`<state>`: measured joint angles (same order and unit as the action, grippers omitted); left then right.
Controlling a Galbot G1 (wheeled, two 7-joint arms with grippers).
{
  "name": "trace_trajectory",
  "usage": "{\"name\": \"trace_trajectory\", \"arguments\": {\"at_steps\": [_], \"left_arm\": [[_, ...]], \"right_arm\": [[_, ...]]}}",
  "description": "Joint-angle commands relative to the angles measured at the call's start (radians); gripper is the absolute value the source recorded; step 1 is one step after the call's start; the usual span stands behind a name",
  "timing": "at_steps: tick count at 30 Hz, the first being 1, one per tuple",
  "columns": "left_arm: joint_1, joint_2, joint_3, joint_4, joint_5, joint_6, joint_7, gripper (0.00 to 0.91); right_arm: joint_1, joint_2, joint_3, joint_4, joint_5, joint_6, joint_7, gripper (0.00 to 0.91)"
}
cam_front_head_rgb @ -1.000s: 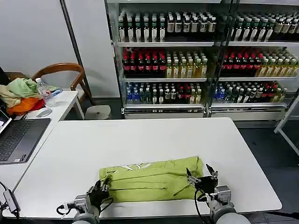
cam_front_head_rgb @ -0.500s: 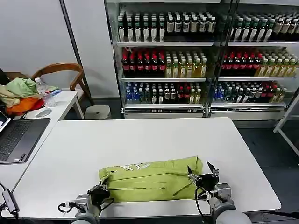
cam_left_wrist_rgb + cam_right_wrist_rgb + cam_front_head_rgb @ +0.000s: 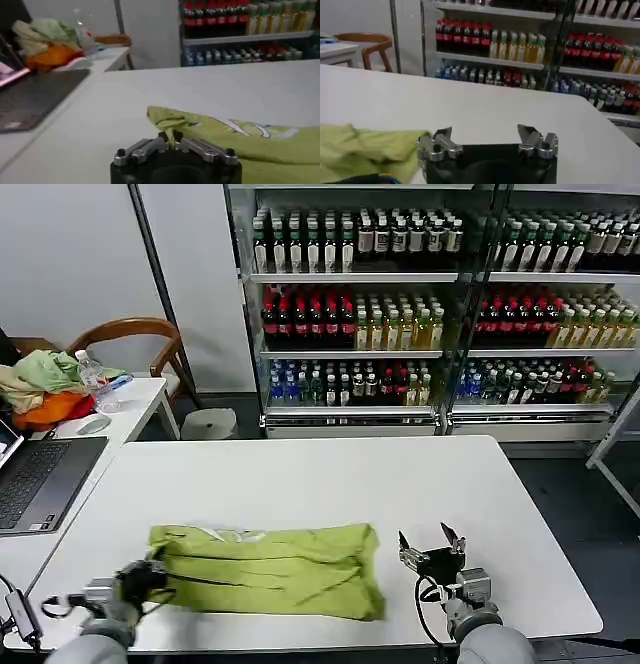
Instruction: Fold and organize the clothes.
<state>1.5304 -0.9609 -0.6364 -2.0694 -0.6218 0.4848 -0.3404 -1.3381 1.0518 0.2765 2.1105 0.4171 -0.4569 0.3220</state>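
Note:
The lime yellow-green T-shirt (image 3: pixel 265 569) lies folded into a long band near the front edge of the white table (image 3: pixel 330 484), a little white print showing along its far edge. My left gripper (image 3: pixel 150 576) is at the band's left end, shut on a pinch of the cloth (image 3: pixel 170 122). In the left wrist view the shirt (image 3: pixel 250 142) stretches away from the jaws (image 3: pixel 170 135). My right gripper (image 3: pixel 430 546) stands open just right of the shirt's right end, holding nothing. In the right wrist view its fingers (image 3: pixel 485 137) are spread wide, with the shirt (image 3: pixel 365 147) off to one side.
A side table at the left carries a laptop (image 3: pixel 35 479), a water bottle (image 3: pixel 93 379) and a heap of pale green and orange garments (image 3: pixel 45 389). A wooden chair (image 3: pixel 130 344) stands behind it. Drink shelves (image 3: pixel 430 304) fill the back.
My left gripper has dragged the shirt leftward along the front of the table. My right gripper was already open, and the shirt's right end has moved away from it.

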Motion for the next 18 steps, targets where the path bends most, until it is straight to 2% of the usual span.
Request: {"name": "trace_trajectory", "arguments": {"at_steps": [1,5,10,13,18], "left_arm": [[0.028,0.017,-0.207,-0.049,-0.009,0.072,0.119,0.030],[0.002,-0.005,-0.121,-0.112,-0.037,0.072,0.125,0.030],[-0.014,-0.054,0.125,-0.214,0.059,0.008,0.143,0.030],[-0.027,-0.064,0.261,-0.220,0.175,-0.014,0.177,0.030],[-0.067,-0.091,0.379,-0.187,0.208,-0.052,0.188,0.040]], "right_arm": [[0.027,-0.001,-0.011,-0.004,0.000,0.001,0.001,0.907],[0.017,-0.002,-0.006,0.000,-0.001,0.001,0.000,0.907],[-0.001,-0.003,0.013,0.009,-0.001,0.002,0.000,0.907],[-0.003,-0.005,0.026,0.014,-0.001,0.000,0.000,0.907],[-0.017,-0.009,0.049,0.028,-0.003,-0.009,0.004,0.907]]}}
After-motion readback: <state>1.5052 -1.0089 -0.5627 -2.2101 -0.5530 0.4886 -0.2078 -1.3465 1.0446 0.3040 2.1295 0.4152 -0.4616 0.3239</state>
